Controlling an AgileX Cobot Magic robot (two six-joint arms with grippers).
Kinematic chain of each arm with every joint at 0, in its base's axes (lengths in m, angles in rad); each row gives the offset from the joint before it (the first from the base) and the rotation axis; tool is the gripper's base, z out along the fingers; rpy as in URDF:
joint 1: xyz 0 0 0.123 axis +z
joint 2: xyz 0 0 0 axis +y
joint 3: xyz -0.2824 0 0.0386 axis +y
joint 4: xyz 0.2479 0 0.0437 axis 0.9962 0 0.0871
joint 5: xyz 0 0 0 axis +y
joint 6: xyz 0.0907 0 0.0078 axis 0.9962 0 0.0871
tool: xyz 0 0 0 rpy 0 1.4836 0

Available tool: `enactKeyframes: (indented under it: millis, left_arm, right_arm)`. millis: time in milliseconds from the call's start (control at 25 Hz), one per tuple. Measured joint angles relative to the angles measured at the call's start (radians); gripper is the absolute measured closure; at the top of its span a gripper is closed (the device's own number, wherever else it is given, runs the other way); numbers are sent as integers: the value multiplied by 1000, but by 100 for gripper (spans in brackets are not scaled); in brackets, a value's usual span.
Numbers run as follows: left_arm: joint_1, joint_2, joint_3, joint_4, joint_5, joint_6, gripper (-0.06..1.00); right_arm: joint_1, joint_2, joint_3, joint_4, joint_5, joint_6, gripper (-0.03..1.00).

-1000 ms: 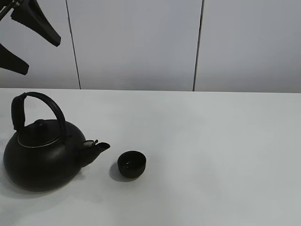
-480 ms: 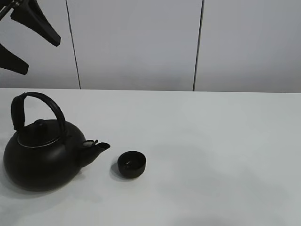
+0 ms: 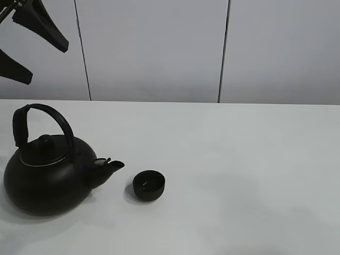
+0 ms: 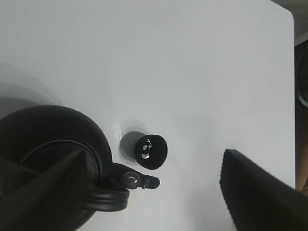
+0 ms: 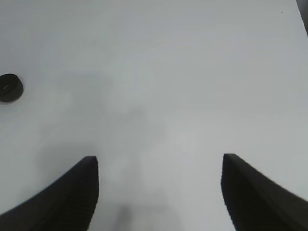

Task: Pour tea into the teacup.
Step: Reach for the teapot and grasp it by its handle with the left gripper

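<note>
teacup [image 3: 149,184]: small, matte black, no handle. it sits upright on the table [image 3: 249,170], just beside the kettle's spout but not touching it
kettle [image 3: 47,178]: big, round and black, standing on the left side of the table with its lid on. the arched handle [image 3: 50,112] is up and the spout [image 3: 109,167] points toward the cup
inside the cup: a small glint shows from above in the left wrist view. whether there is liquid in it i cannot tell
left gripper [image 3: 49,65]: up in the air at the upper left, well above the kettle and touching nothing. its two dark fingers are spread wide, and from its own camera the kettle and cup lie below, between them
right gripper [image 5: 160,158]: fingers apart and holding nothing, over bare white table. the cup is small and far off at the edge of its view, and the outside camera does not show this gripper
table: plain white, with soft grey shadows on its right half
behind: pale wall panels [image 3: 154,48] with two dark vertical seams
</note>
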Motion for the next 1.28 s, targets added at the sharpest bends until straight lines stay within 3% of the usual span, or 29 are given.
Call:
enactKeyframes:
  millis: [360,720,1280]
  left_arm:
    - [0,0,0,0,-1,0,39]
    - [0,0,0,0,-6,0,39]
    - [0,0,0,-2,-189,11,39]
  right_arm:
    - [3,0,0,-26,-3,80,47]
    - [3,0,0,-27,-5,83,47]
    - [3,0,0,-27,-5,83,47]
